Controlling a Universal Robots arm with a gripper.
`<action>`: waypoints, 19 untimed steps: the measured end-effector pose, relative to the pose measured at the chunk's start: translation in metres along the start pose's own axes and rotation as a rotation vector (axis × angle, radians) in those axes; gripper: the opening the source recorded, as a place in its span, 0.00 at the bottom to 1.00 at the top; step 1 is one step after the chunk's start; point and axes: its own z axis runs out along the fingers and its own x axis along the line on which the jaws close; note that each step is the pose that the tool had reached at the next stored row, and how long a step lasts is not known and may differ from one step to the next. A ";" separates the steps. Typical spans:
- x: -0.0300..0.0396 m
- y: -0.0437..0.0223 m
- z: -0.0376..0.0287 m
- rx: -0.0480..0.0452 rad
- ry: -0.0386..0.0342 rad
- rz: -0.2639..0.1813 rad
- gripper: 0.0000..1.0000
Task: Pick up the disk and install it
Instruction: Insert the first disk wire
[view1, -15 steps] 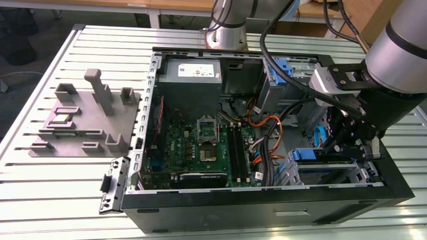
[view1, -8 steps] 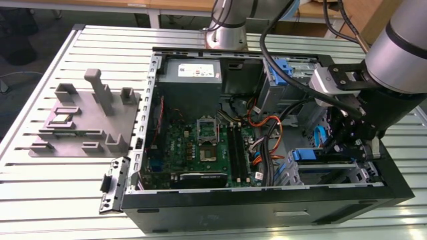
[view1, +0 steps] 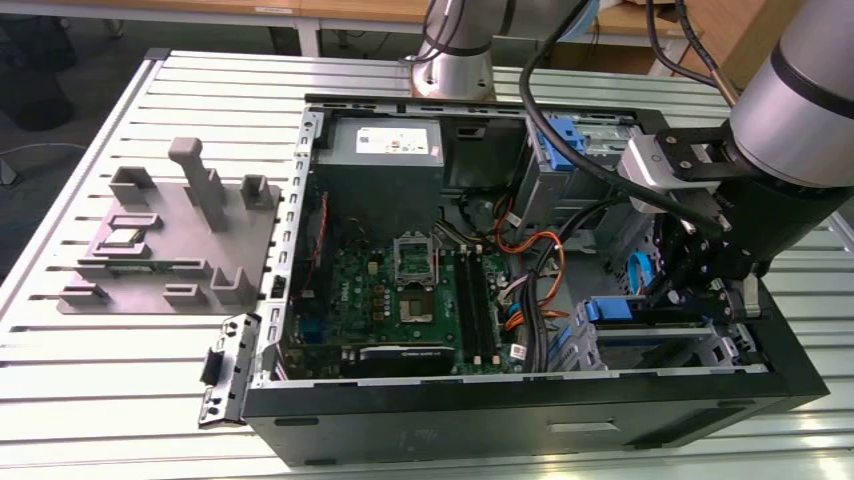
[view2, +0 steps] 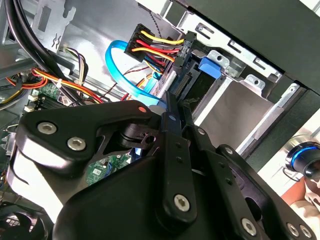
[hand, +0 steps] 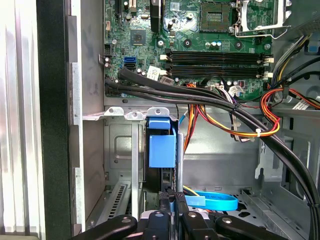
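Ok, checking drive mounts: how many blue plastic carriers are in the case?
2: one on the disk by the gripper, one bare bracket in the bay nearer the arm's base. Others may be hidden.

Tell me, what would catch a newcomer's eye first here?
Probably the open computer case lying on the slatted table, its green motherboard exposed. Next, the robot arm reaching into the case at the exterior view's right, its end effector down by a blue carrier in the drive bay. Bright orange, red and yellow cables run nearby.
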 end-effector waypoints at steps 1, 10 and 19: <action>0.0000 0.0000 0.0000 0.0000 0.0000 0.000 0.16; 0.0000 0.0001 0.0005 0.0000 0.0001 0.000 0.16; 0.0000 0.0001 0.0012 0.0001 -0.0011 0.000 0.17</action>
